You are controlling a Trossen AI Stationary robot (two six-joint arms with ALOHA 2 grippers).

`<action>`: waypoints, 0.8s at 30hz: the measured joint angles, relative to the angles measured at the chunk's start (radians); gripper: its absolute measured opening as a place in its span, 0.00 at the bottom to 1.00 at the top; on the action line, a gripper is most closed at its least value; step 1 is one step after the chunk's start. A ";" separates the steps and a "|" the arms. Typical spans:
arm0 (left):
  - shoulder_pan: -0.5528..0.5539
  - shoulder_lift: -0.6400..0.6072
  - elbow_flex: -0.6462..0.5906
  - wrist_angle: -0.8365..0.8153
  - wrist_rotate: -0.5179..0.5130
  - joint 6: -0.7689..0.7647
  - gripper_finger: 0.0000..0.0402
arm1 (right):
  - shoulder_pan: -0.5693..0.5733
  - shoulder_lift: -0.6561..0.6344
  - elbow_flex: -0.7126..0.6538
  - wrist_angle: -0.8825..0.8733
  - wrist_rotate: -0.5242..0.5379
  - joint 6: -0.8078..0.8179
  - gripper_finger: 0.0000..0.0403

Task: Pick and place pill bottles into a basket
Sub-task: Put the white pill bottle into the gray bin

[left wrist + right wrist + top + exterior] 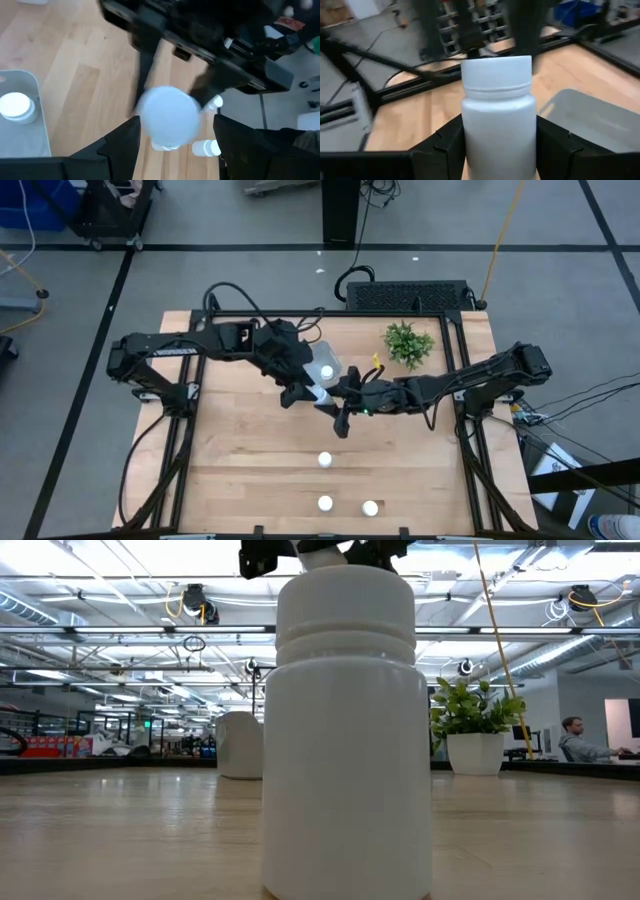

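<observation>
A white pill bottle (497,115) is up in the air at the table's middle (322,394), with my right gripper (499,150) shut on it. My left gripper (175,137) is open and points down over it, a finger on either side of its cap (167,117); I cannot tell whether they touch it. The pale blue-grey basket (320,352) lies just behind, with one bottle (326,370) standing in it. Three more bottles (324,459), (324,503), (370,507) stand on their bases near the table's near edge. My right gripper pinches the bottle's body (470,135) between its two fingers (445,145), below the cap. The fingers come from the table's right, across the bottle. The bottle is tilted in the hold, lifted clear of the table; its base lies below the picture's edge.
A small green plant (408,343) in a white pot stands at the far right, also in the low view (475,730). One bottle (345,730) stands right in front of the low camera. The two arms meet at the table's middle. A person sits in the room beyond (580,740).
</observation>
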 joint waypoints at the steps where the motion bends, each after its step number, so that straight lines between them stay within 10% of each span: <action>1: 0.000 -0.004 -0.001 -0.007 -0.010 -0.003 0.64 | -0.001 -0.001 0.000 -0.004 0.000 0.005 0.43; 24: 0.000 0.014 0.000 0.013 0.018 -0.052 0.64 | 0.000 0.005 0.000 0.046 -0.041 -0.014 0.43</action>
